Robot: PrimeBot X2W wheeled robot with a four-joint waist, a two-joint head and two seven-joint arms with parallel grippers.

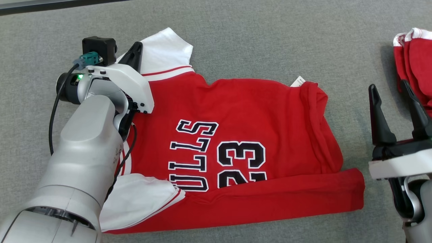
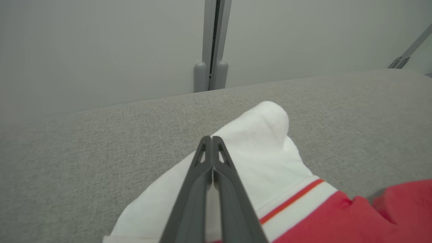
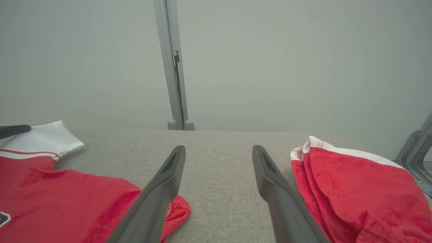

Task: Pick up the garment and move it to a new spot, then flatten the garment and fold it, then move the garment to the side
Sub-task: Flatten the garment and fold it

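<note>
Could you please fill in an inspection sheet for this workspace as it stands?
Surface: grey fabric surface, flat.
Job's things: red jersey spread out, near side folded over.
Clutter: second red garment bunched at the right edge.
Grippers: left gripper jaws shut on the jersey's white sleeve; right gripper jaws open, holding nothing.
Cables: black cable looping beside the left wrist.
Surroundings: pale wall panels, grey post.
</note>
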